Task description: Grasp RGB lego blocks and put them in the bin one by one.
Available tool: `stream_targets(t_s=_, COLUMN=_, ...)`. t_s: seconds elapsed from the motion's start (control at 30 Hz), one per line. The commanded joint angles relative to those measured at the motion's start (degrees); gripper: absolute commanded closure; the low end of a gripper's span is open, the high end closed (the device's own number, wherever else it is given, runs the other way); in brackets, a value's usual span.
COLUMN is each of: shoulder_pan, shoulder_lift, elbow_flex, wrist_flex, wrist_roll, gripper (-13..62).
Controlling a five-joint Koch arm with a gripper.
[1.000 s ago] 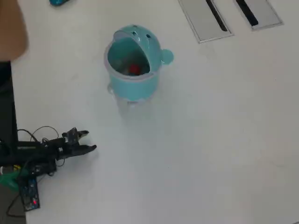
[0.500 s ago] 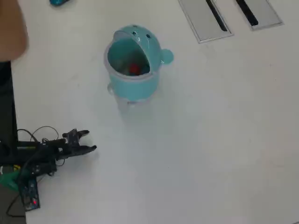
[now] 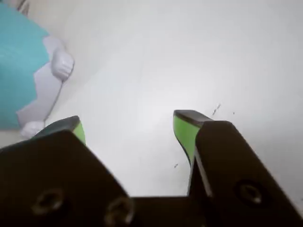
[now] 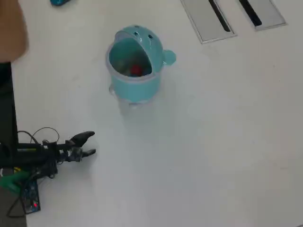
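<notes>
Bench: one flat white bench carries everything; its surface is bare around the arm.
Bin: one light teal round plastic bin stands upright in the upper middle of the overhead view, its domed hinged lid tipped back and its mouth uncovered. One small round knob sticks out on its right side, and a clear base shows below the teal wall. In the wrist view one teal wall with a pale clear foot fills the upper left corner.
Blocks: one tiny red lego block lies inside the bin. A faint greenish blur lies beside it, too vague to call a block. No block shows loose on the bench, so the count seen is one.
Arm: one black hobby arm lies low at the left edge of the overhead view, well apart from the bin, with black cables looped near it.
Claw: one claw points right, jaws spread wide with nothing between them; in the wrist view its two green-tipped fingers frame bare white bench.
Panels: two grey flat panels with dark slots lie at the top right.
</notes>
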Motion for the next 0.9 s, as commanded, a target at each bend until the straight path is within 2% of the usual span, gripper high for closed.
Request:
stream_targets(t_s=0.0, shoulder_pan=0.0, shoulder_lift=4.57, elbow_flex=4.22, wrist_flex=1.32, wrist_roll=4.57, gripper=14.9)
stream_targets(t_s=0.53, shoulder_pan=1.41, shoulder_lift=4.57, elbow_flex=4.31, wrist_flex=10.02, wrist_roll=22.76, gripper=14.2)
stream_targets(t_s=0.87, shoulder_pan=2.99, shoulder_lift=4.57, elbow_flex=4.31, wrist_flex=13.62, wrist_roll=26.72, gripper=14.4)
